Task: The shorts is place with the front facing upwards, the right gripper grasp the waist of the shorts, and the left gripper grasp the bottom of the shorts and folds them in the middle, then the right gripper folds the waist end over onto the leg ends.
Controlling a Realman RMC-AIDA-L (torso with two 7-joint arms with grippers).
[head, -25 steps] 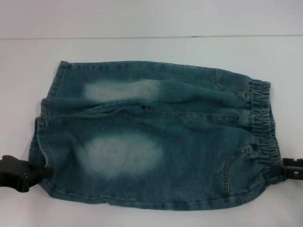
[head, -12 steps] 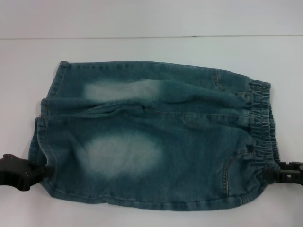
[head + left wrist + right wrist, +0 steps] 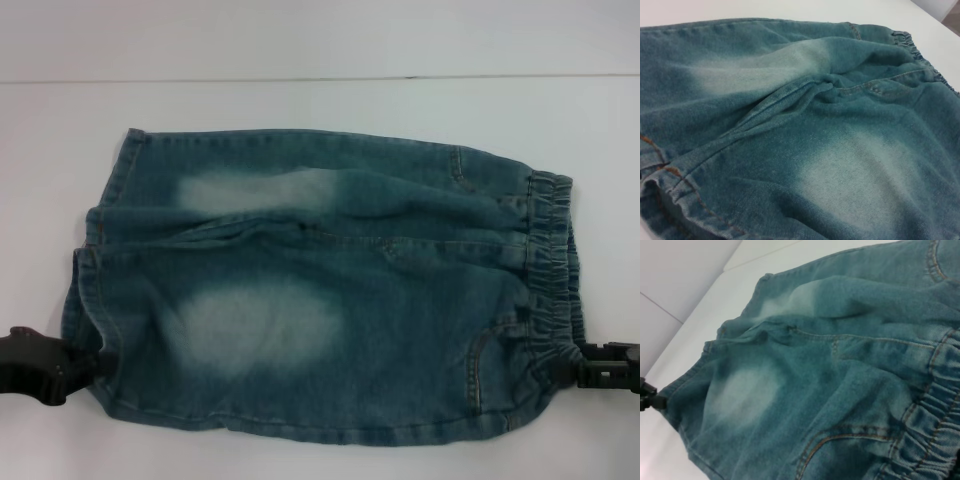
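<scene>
- Right gripper (image 3: 578,372) sits at the lower right edge of the head view, its tip right at the near corner of the waist (image 3: 553,270). It's touching the puckered elastic there, and the denim bunches a bit at that spot. Can't tell how far apart the fingers are, the fabric hides the tips.
- Left gripper (image 3: 92,362) is at the lower left edge of the head view, tip pressed against the near leg's hem, the bottom of the shorts (image 3: 84,300). Same deal here: tips are tucked into the cloth, so can't tell if it's clamped or just touching.
- In the right wrist view the left gripper (image 3: 655,401) shows as a small black bit at the middle left edge, meeting the hem corner.
- The shorts (image 3: 320,290) lie spread across the white desk (image 3: 320,105), filling the middle of the head view, leg ends on the left, waist on the right.
- Two pale faded patches, one on each leg, with a raised crease running between the legs.
- A curved pocket seam with tan stitching is in the lower right of the shorts near the waist.
- The left wrist view is pretty much all denim: hem stitching in the lower left, elastic gathers in the upper right.
</scene>
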